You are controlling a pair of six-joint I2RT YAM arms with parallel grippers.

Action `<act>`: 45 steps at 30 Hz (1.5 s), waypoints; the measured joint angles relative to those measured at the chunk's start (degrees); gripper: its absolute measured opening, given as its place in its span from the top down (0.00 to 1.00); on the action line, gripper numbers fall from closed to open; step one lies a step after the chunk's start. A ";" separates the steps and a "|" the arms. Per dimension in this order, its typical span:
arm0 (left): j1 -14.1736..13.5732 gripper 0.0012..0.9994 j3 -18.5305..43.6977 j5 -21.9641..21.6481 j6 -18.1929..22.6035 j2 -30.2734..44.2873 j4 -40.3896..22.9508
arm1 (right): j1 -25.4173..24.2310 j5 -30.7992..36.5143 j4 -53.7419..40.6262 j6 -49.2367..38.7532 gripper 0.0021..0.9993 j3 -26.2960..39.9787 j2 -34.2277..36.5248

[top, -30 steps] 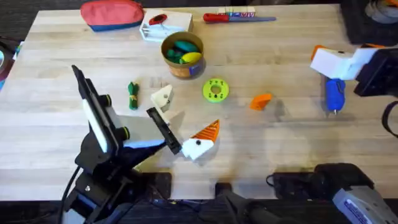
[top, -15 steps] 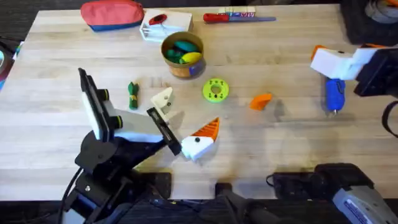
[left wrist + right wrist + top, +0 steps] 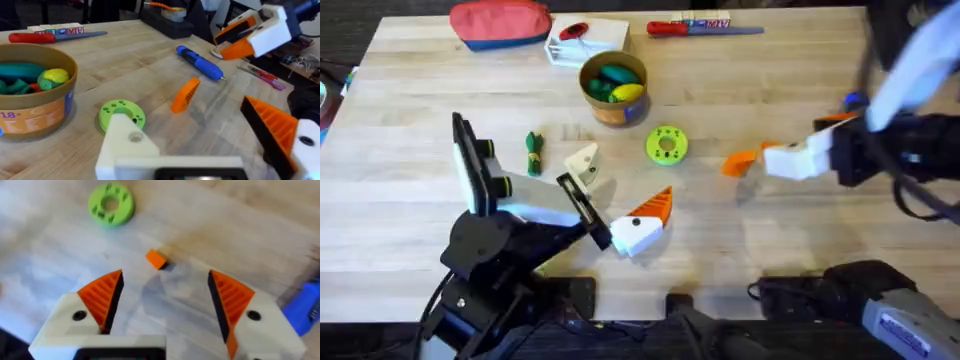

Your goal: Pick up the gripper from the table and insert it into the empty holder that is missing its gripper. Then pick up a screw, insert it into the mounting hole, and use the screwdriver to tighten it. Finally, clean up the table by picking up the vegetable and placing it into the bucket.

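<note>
a: what's different from a second ago?

b: the right gripper (image 3: 790, 160) has swung in from the 3 o'clock edge of the table toward the middle. it now hangs just beside the loose orange piece (image 3: 740, 161), on its 3 o'clock side. its two orange-padded fingers (image 3: 102, 297) stand wide apart with nothing between them.

a: and the orange piece?

b: same spot, lying on the wood at about 3 o'clock from the green disc (image 3: 667, 144). in the right wrist view it sits on the table (image 3: 740, 260) ahead of the open fingers, not touched.

a: the blue screwdriver?

b: its end peeks out behind the right arm at (image 3: 856, 100); in the left wrist view it lies flat on the table (image 3: 200, 62), beyond the orange piece.

a: the left gripper?

b: the left gripper (image 3: 610, 205) has barely moved. one finger is the bare white holder (image 3: 582, 160), the other carries an orange pad. they're spread, holding nothing.

a: the vegetable and bucket?

b: the vegetable (image 3: 533, 153) lies at 9 o'clock of the holder. the bucket (image 3: 613, 88) stands at 12 o'clock of it, with toy produce inside.
</note>
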 joint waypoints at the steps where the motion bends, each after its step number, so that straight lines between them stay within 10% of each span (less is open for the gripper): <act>1: 0.00 0.01 0.00 0.00 -0.12 0.01 0.00 | 1.68 0.46 -0.80 -1.44 0.01 0.04 2.30; 16: 0.00 0.01 0.00 0.00 -0.15 0.01 0.00 | 17.73 14.29 1.39 -17.30 0.01 1.81 25.35; 33: 0.00 0.01 0.00 0.00 -0.15 0.01 0.00 | 17.77 15.25 4.12 -20.12 0.98 2.08 28.76; 45: 0.00 0.01 0.00 0.00 -0.15 0.01 0.00 | 17.71 14.50 -3.96 -15.66 1.00 9.72 18.30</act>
